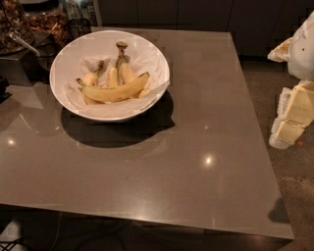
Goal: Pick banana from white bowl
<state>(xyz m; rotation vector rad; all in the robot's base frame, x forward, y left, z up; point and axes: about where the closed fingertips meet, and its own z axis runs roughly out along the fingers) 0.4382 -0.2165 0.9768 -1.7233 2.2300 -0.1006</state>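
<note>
The banana (117, 91) is long, curved and yellow, and lies across the front of the white bowl (78, 49). The bowl is wide, lined with crumpled white paper, and stands at the back left of the grey table. Shorter bananas (122, 71) joined at a dark stem lie behind the long one in the bowl. My gripper (292, 117), cream-coloured, hangs at the far right beyond the table's right edge, well away from the bowl and lower than its rim in the picture. It holds nothing that I can see.
Glass jars of snacks (46, 22) and a metal scoop handle (22, 43) stand at the back left beside the bowl. The grey table (196, 147) has its right edge near my arm (301, 46). Dark cabinets (206, 12) run along the back.
</note>
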